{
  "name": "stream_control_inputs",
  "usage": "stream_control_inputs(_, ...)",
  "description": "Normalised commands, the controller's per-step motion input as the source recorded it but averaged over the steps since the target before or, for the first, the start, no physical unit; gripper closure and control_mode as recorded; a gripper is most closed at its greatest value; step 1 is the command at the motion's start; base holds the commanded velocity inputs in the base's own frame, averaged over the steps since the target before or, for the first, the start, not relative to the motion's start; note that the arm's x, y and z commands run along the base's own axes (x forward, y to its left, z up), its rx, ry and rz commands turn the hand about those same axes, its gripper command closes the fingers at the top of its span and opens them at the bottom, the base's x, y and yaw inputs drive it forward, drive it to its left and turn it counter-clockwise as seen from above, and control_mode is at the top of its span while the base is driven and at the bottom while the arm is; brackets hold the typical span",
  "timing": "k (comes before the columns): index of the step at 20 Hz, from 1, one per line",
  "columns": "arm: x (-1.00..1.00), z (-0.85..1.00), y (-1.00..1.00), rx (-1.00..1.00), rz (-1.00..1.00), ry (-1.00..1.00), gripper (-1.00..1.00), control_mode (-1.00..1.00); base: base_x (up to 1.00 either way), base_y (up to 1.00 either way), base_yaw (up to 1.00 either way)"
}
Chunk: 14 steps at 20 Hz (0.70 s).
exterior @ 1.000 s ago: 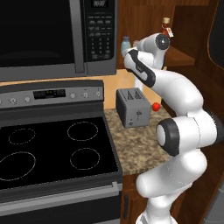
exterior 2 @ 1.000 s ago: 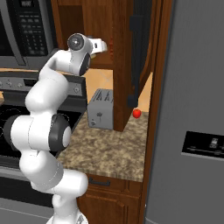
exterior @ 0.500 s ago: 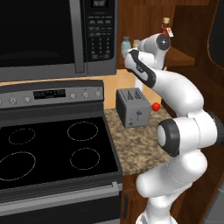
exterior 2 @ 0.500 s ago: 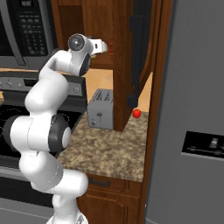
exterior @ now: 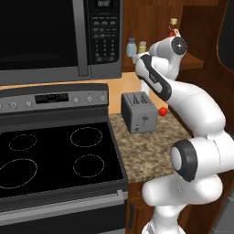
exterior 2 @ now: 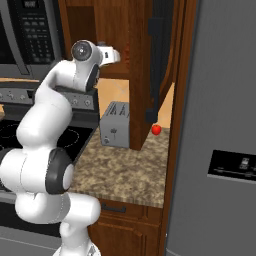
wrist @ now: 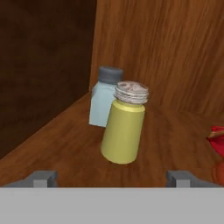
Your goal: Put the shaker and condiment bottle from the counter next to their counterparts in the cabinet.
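The yellow-green shaker (wrist: pixel 124 127) stands free on the cabinet's wooden shelf (wrist: pixel 57 148), leaning slightly, right in front of the pale blue shaker (wrist: pixel 103 98). My gripper (wrist: pixel 113 178) is open, its fingertips (wrist: pixel 43 178) set wide on either side just short of the yellow-green shaker and touching nothing. In the left base view both shakers (exterior: pixel 142 47) stand side by side on the shelf, with the hand (exterior: pixel 138 57) just below and in front of them. The amber-red condiment bottle (exterior: pixel 173 28) stands on the shelf behind my wrist. A red shape (wrist: pixel 217 142) is cut off by the right edge of the hand view.
A grey toaster (exterior: pixel 139 112) and a small red round item (exterior: pixel 162 111) sit on the speckled counter (exterior: pixel 146 151). The black microwave (exterior: pixel 55 36) hangs left of the cabinet, above the stovetop (exterior: pixel 55 160). An open cabinet door (exterior 2: pixel 160 55) and the grey fridge (exterior 2: pixel 220 125) stand to the right.
The jaws have opened and let go of the yellow-green shaker, which now stands on the shelf beside the pale blue one. The arm has drawn back from the shakers.
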Motion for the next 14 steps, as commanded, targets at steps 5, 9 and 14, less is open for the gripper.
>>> stream_control_inputs(5,-0.67,0.18,0.0,0.0,0.0,0.0,-1.0,-1.0,0.0,0.0,0.0)
stream_control_inputs(9,-0.74,0.21,0.0,0.0,0.0,-0.01,-1.0,-1.0,0.0,0.0,0.0)
stream_control_inputs(14,-0.85,0.22,-0.04,0.01,0.0,-0.04,-1.0,-1.0,0.0,0.0,0.0)
